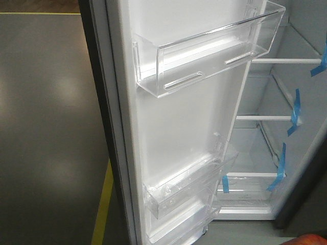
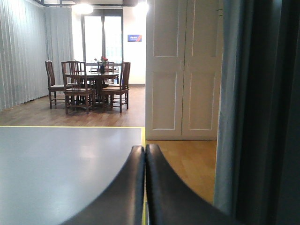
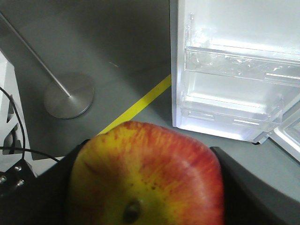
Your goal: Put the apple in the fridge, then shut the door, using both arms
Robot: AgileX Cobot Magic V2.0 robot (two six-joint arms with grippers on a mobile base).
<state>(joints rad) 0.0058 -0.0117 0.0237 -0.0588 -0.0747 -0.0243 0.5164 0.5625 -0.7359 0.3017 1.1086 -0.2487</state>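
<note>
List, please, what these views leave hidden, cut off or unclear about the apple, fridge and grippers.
Right wrist view: the bottom edge cuts off the apple below; the right gripper hides its sides.
Front view: only a corner sliver of it shows; the door hides the left of the fridge; the right edge cuts the fridge's right wall.
Left wrist view: the bottom edge cuts off the shut left gripper behind its tips.

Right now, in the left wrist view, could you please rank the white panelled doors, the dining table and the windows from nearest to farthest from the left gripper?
1. The white panelled doors, ahead and to the right of the left gripper.
2. The dining table, farther back on the left.
3. The windows, behind the table, at the far end of the room.
</note>
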